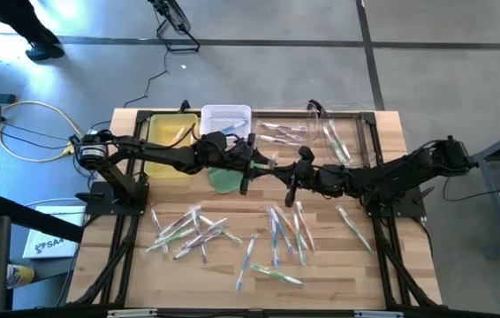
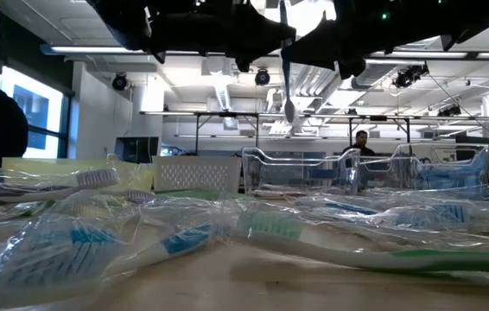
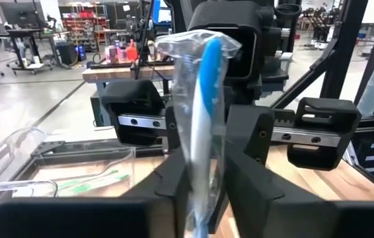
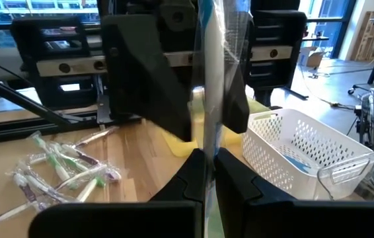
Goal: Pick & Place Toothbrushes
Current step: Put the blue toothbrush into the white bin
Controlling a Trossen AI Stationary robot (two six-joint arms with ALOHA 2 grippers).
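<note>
Both hands met mid-air above the surface [image 1: 391, 168]: right hand [image 4: 208, 158] clenched on wrapped toothbrush [image 3: 203, 119], left hand [image 3: 203, 168] closing round it—handover step; next likely right lets go.

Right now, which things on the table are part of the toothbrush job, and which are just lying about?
Part of the job:
- wrapped blue toothbrush, gripped by both the left gripper and the right gripper
- loose toothbrushes
- white basket
- clear bins
- yellow tray

Lying about:
- green pad
</note>
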